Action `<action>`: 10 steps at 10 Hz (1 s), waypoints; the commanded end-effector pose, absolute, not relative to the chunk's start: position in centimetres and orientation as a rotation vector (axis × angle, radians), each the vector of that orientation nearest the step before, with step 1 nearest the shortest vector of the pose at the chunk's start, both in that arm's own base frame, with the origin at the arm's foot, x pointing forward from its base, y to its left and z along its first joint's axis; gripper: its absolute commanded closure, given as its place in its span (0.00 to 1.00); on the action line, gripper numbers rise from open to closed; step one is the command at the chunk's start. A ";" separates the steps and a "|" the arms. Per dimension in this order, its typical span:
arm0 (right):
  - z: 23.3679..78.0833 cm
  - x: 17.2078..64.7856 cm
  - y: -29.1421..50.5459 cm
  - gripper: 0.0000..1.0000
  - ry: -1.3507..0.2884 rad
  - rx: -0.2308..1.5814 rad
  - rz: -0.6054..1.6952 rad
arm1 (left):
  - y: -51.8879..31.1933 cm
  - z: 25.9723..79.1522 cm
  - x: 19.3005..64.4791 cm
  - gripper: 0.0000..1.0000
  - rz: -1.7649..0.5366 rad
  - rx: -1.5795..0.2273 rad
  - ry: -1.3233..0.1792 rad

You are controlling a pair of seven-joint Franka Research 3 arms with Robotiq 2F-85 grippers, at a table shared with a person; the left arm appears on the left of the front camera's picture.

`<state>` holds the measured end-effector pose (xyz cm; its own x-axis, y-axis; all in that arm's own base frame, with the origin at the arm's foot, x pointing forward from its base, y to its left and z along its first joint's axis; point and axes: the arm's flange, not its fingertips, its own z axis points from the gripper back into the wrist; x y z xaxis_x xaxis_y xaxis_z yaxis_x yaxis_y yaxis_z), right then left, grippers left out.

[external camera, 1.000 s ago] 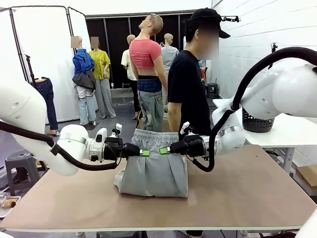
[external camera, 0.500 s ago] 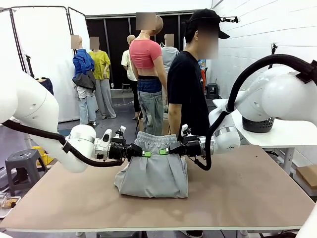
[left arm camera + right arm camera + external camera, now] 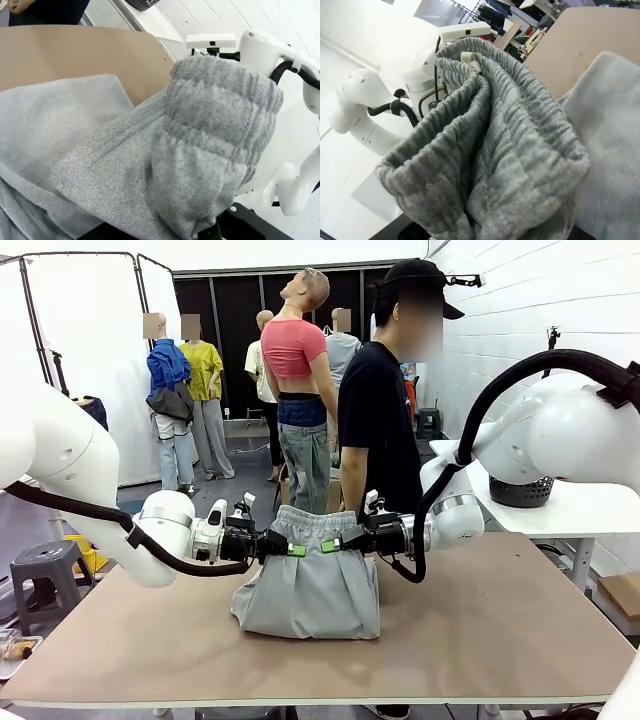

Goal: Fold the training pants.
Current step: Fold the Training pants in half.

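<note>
**Both grippers pinch the waistband above the table's middle**

The left gripper and right gripper are each clamped tight on the gathered waistband of the training pants, holding it raised. The rest of the cloth hangs to 6 o'clock and rests folded on the table. Bare tabletop lies at 3 and 9 o'clock; a person stands at 12, beyond the far edge.

Light grey ribbed-waist pants lie on a tan table; black grippers' fingers carry green pads.
</note>
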<state>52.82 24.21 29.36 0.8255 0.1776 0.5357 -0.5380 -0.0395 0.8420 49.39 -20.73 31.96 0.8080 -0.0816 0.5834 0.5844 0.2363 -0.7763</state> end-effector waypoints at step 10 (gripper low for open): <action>25.5 58.6 21.8 1.00 -0.155 1.440 0.271 | -20.3 29.2 56.2 1.00 -0.258 -1.116 -0.176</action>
